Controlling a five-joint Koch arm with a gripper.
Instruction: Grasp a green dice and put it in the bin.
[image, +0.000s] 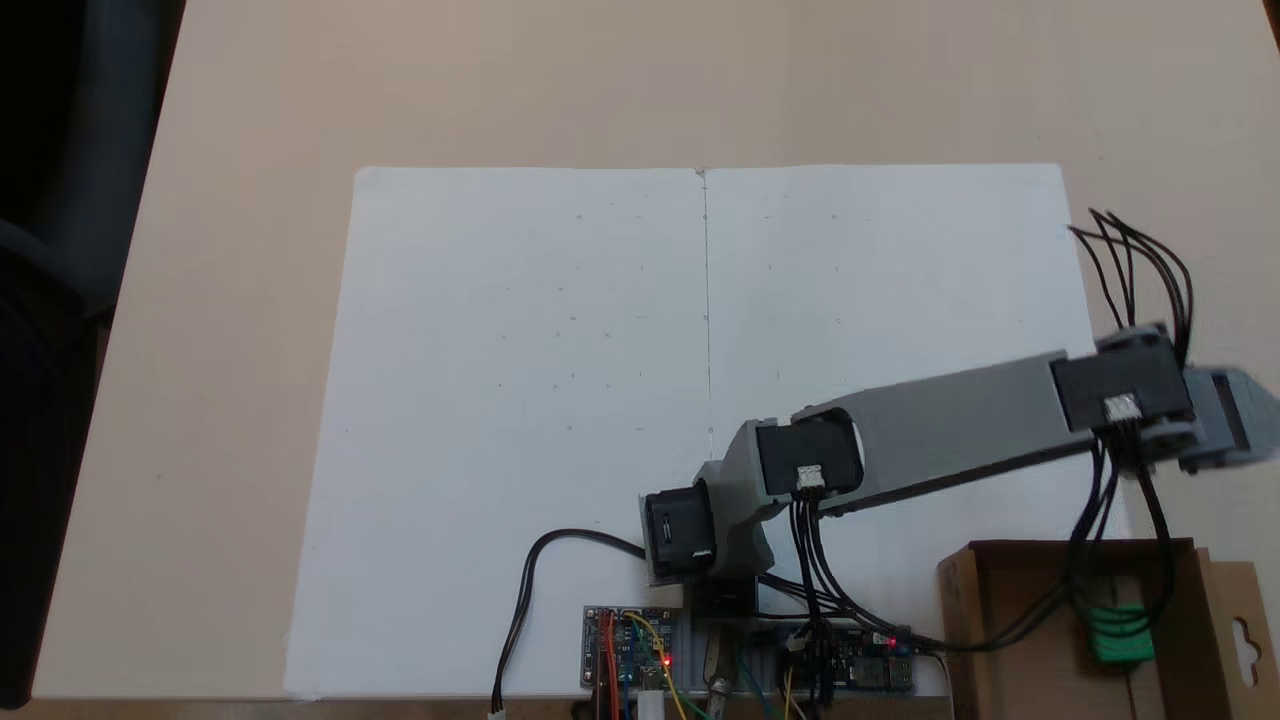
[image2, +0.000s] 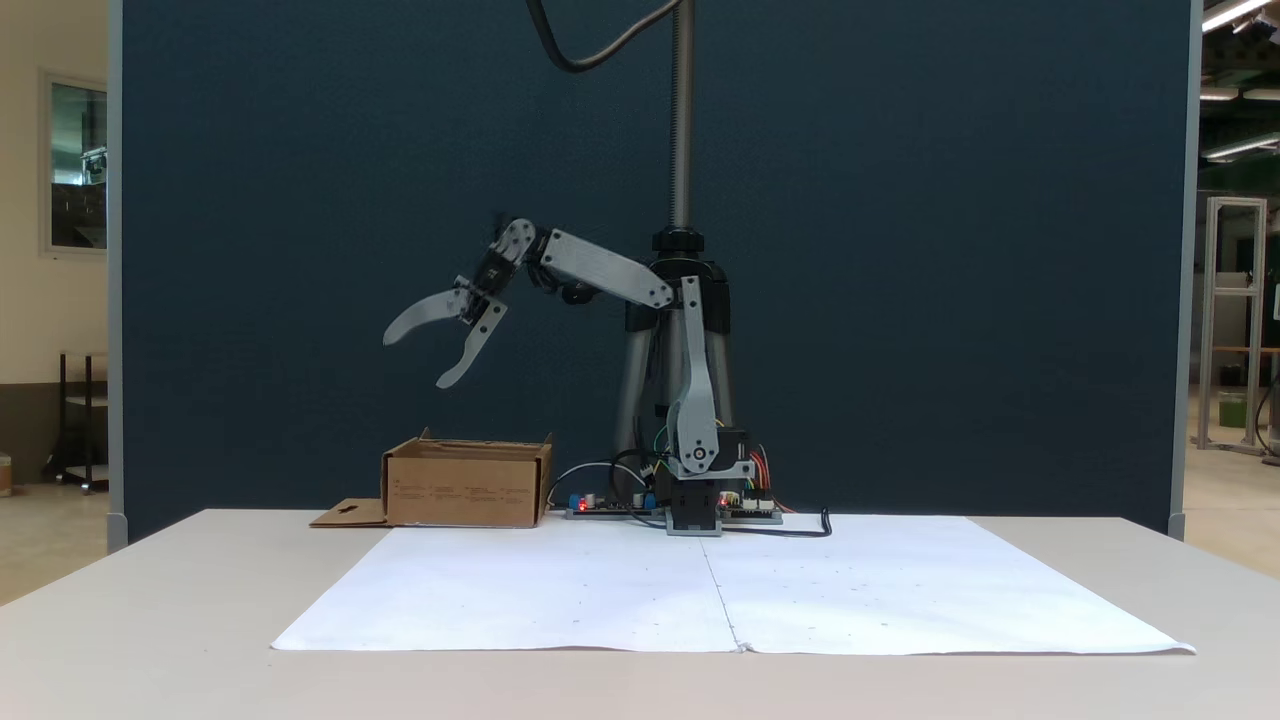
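The green dice lies inside the bin, a shallow brown cardboard box at the lower right of a fixed view, partly crossed by black cables. In the other fixed view the bin stands on the table left of the arm's base, with its flap flat on the left. My gripper hangs well above the bin, part open, its two grey jaws apart with nothing between them. The forearm reaches right toward the box.
A large white paper sheet covers the table's middle. Circuit boards with coloured wires sit beside the arm's base. A camera pole rises behind the base, in front of a dark blue partition.
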